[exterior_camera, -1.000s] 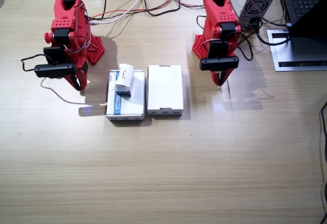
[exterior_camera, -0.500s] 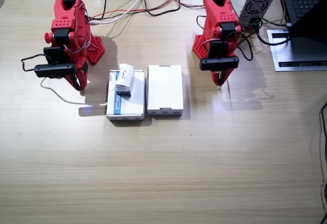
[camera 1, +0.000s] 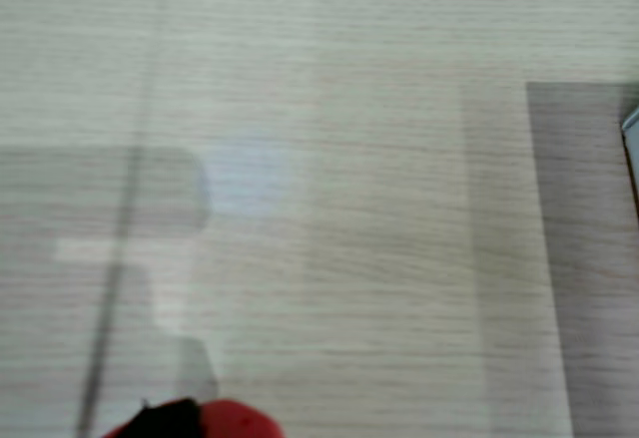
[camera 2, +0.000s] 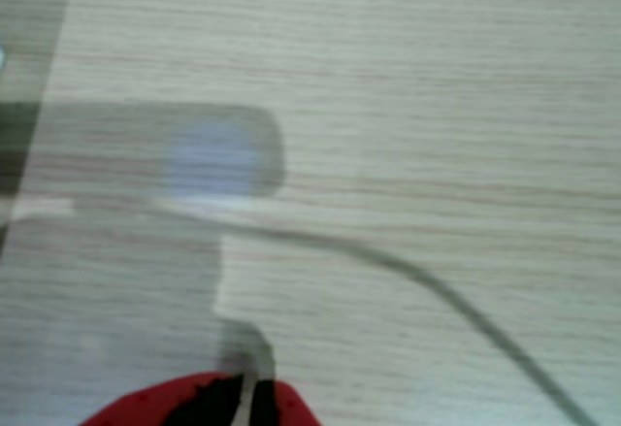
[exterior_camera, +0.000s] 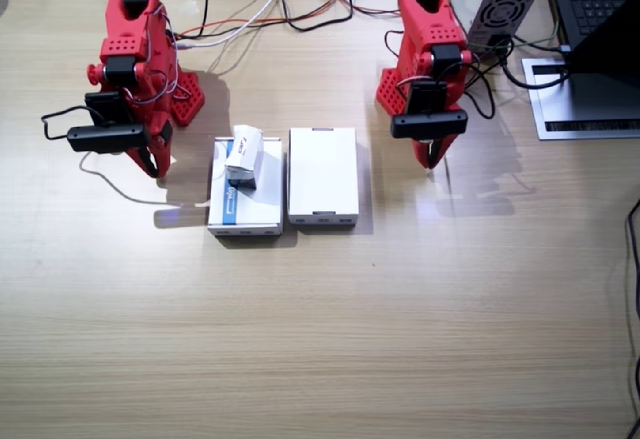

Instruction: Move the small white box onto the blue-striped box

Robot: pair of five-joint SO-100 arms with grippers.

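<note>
The small white box (exterior_camera: 243,157) lies on the far part of the blue-striped box (exterior_camera: 243,204), and nothing has moved in the last second, so the task looks finished. Both the right gripper (exterior_camera: 152,162) and the left gripper (exterior_camera: 430,156) are pressed together and hold nothing.

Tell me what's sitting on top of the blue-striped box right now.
The small white box rests on the blue-striped box, toward its far end. It covers part of the stripe; the print beneath it cannot be seen.
</note>
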